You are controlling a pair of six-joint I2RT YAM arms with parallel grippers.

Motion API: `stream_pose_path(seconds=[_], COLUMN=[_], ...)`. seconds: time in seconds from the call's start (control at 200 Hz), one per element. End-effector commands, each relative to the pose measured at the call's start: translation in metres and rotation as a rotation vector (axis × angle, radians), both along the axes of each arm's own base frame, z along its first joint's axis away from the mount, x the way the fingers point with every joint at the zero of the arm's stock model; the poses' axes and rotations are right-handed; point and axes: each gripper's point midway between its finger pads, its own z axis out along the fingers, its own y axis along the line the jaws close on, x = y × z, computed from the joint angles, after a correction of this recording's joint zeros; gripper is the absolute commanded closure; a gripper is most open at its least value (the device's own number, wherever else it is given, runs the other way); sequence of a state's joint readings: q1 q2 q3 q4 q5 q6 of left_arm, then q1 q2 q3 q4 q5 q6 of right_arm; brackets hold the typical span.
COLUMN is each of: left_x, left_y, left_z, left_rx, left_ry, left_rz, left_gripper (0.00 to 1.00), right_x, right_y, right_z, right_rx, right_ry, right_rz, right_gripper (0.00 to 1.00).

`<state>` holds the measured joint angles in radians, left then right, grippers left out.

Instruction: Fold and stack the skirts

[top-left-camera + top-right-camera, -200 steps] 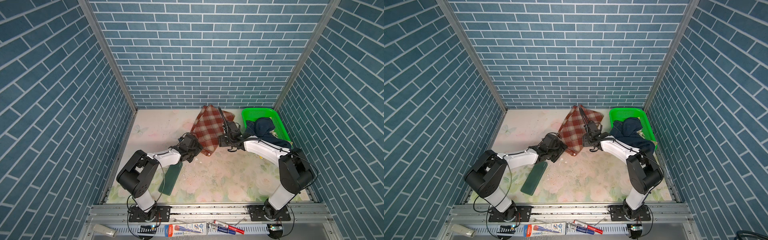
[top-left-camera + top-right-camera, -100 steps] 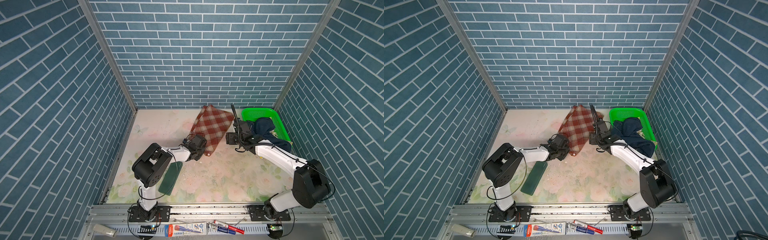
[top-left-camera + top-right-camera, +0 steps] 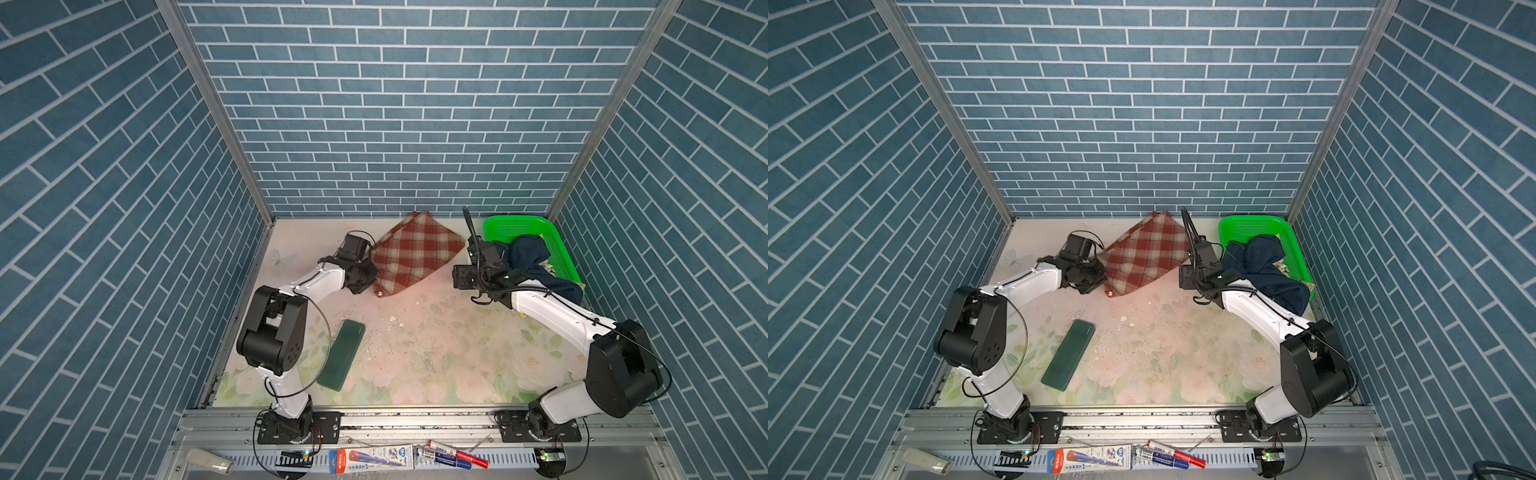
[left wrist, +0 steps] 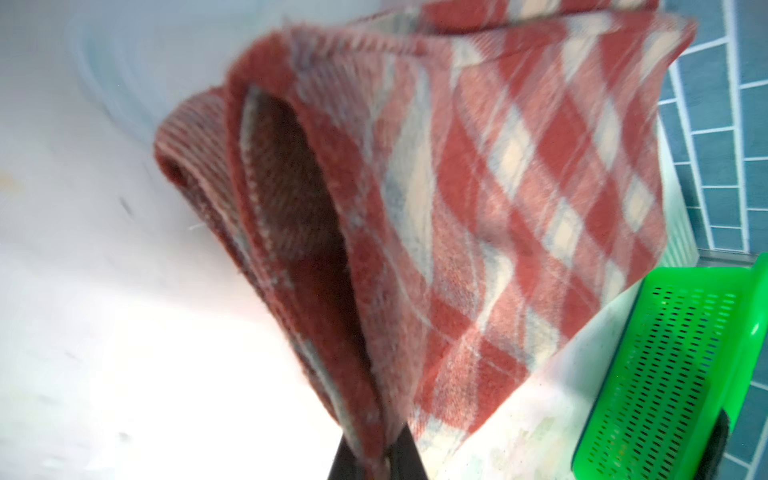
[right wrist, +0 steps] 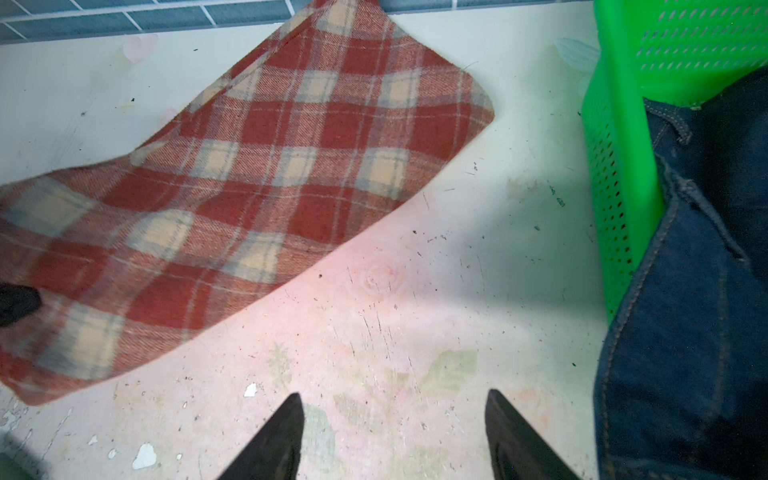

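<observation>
**Left pincer [image 4: 384, 454] clamped on a corner of the plaid skirt [image 3: 415, 257]; right pincer [image 5: 392, 400] apart over the bare table [image 3: 436, 353].**

The rust-red and cream plaid skirt lies at the far middle of the table, near the back wall. The corner nearest the left arm is pinched and lifted, while the rest lies flat. The right pincer sits just beside the skirt's other side and holds nothing. The denim skirt [image 3: 536, 257] drapes over the rim of the green mesh basket [image 3: 519, 224] at far right, with a sliver of pale printed cloth [image 3: 549, 267] beside it. A dark green pad [image 3: 343, 353] lies well apart, near the left arm.
</observation>
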<state>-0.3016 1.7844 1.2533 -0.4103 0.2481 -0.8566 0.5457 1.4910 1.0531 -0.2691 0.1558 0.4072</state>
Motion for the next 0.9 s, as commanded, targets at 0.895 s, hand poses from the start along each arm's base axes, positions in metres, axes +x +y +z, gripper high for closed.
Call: stream_pose_path(seconds=[0.895], left_x=[0.001], left_y=[0.166], left_z=[0.02], left_rx=[0.387], left_ry=[0.19], left_rz=[-0.253], left_gripper=[1.0], right_x=[0.13], right_y=[0.114], right_z=[-0.056], right_rx=[0.244], right_ry=[0.125], right_rz=[0.213], right_gripper=[0.19])
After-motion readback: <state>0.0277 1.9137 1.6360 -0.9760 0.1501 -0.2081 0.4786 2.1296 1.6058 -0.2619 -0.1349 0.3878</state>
